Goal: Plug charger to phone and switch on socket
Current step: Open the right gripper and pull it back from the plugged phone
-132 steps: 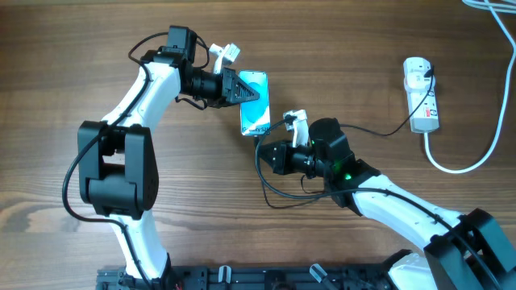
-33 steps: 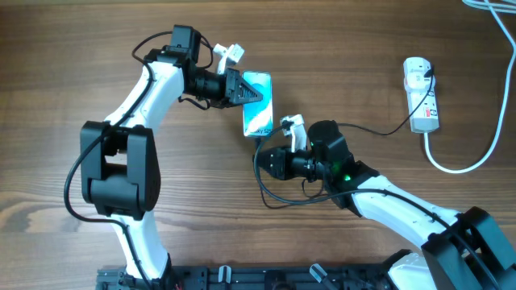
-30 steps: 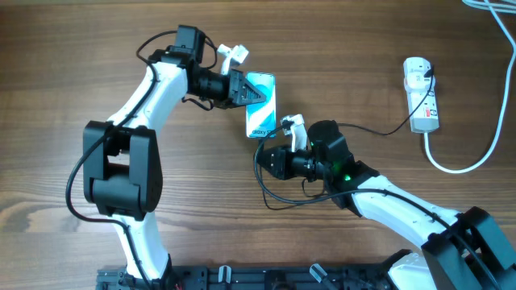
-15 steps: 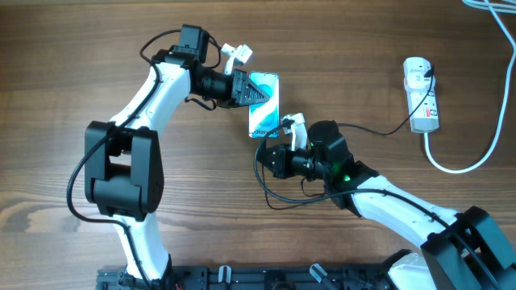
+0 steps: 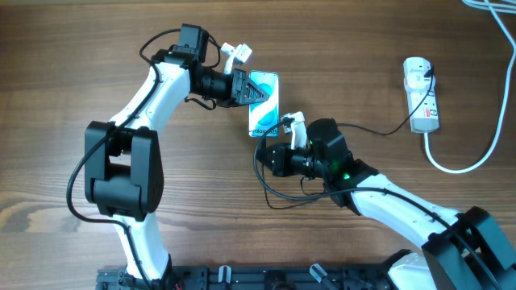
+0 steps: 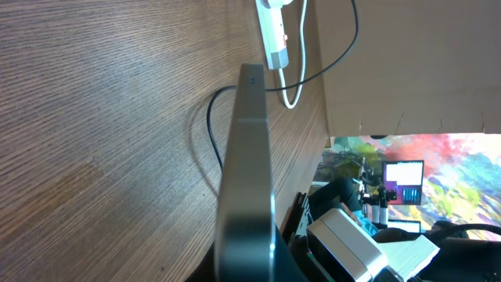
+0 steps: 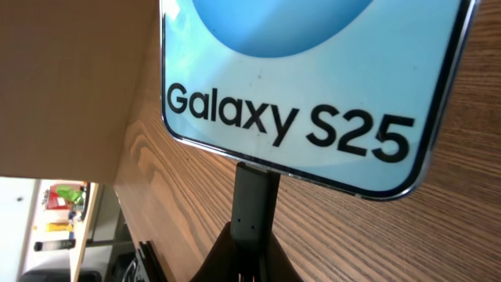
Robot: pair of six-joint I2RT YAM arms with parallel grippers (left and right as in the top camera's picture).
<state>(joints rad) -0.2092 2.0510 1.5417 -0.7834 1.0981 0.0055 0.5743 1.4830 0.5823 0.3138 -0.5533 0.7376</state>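
The phone [image 5: 265, 105] has a teal-blue screen and a white band reading "Galaxy S25" [image 7: 297, 86]. My left gripper [image 5: 244, 87] is shut on the phone's left long side; the left wrist view shows the phone [image 6: 244, 180] edge-on between the fingers. My right gripper [image 5: 268, 155] is shut on the charger plug [image 7: 254, 200], whose tip meets the phone's bottom edge. The charger's thin black cable [image 5: 379, 129] loops under the right arm and runs to the socket [image 5: 421, 94], a white power strip at the far right, also in the left wrist view [image 6: 275, 35].
A thicker white cable [image 5: 484, 157] curves from the socket down and up along the table's right edge. The table is bare wood [image 5: 48, 97]. A black rail [image 5: 266, 278] lies along the front edge.
The left gripper has carried the phone a little to the right and up, and the right gripper has followed, keeping the plug at the phone's bottom edge.
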